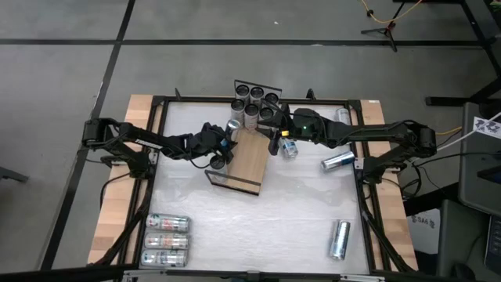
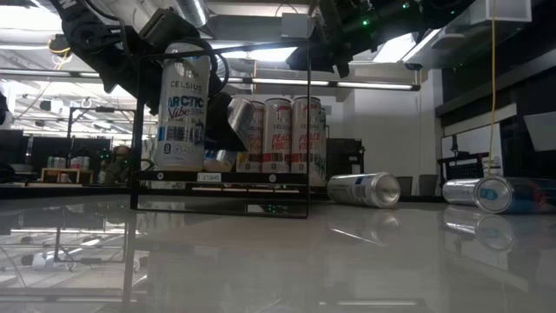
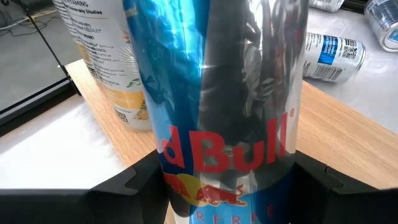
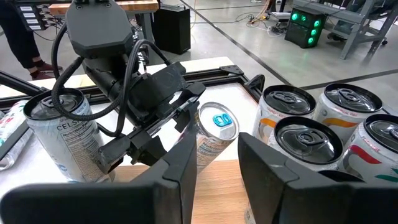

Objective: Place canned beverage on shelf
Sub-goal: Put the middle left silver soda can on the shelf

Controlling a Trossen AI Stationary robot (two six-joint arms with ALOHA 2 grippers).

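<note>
While three cylindrical aluminium cans [image 1: 166, 241] lie side by side at the near left of the glossy white worktop [image 1: 258, 235] and one more lies at the near right [image 1: 340, 239], the work sits at the middle and far side. There the shelf [image 1: 249, 160], a smooth pale-wood board with thin black wire rails, lies slanted. The left pincer [image 1: 222, 149] pinches a slim blue-and-silver Red Bull can [image 3: 227, 99] between its dark fingers at the board's left edge, tilted, beside an upright Celsius can [image 2: 182, 109]. The right pincer [image 4: 217, 171] hovers over the board's far right corner, its flat black fingers parted with nothing between them. Behind stands a tight cluster of upright cans [image 1: 255, 103] with ring-pull tops. Another silver can [image 1: 338, 161] lies to the right.
</note>
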